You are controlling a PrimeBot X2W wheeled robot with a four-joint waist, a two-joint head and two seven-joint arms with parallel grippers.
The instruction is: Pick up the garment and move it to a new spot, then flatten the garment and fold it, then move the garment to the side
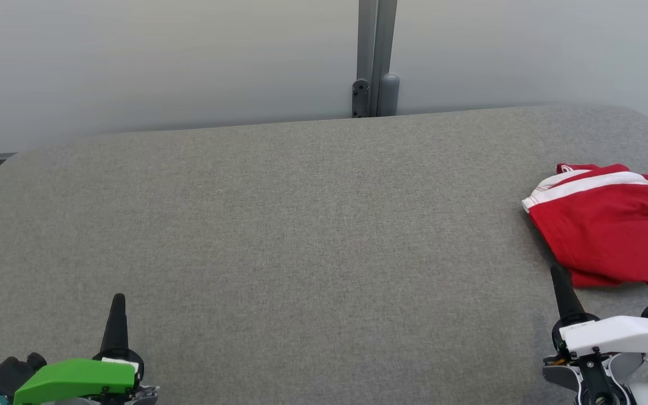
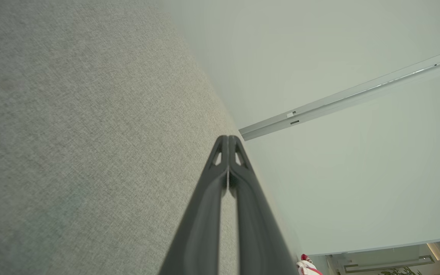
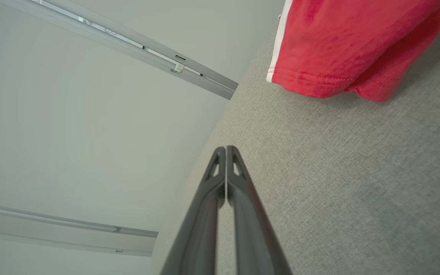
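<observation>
Left fingers (image 1: 116,329) closed tip to tip, nothing in them. They sit low on my left, pointing away over bare counter (image 1: 301,236), green housing (image 1: 73,379) behind them. Left wrist view agrees: both fingers meet at the tips, with grey fabric on one side and pale wall on the other.

Right fingers (image 1: 565,295) also closed and empty, white housing (image 1: 616,333) behind them. Tips sit just short of the near hem of the garment (image 1: 605,236), near but not touching. Right wrist view shows a strip of counter between tips and cloth.

The garment is red with white stripe trim. It lies bunched and partly folded over itself at the far right of the counter, and the head view cuts off its right part. It's well apart from the left fingers.

Counter is covered in grey woven fabric and has rounded far corners. Behind it I see a pale wall (image 1: 161,67) with a grey vertical post (image 1: 377,50) near the middle. Right wrist view shows metal rails (image 3: 128,42) on that wall.
</observation>
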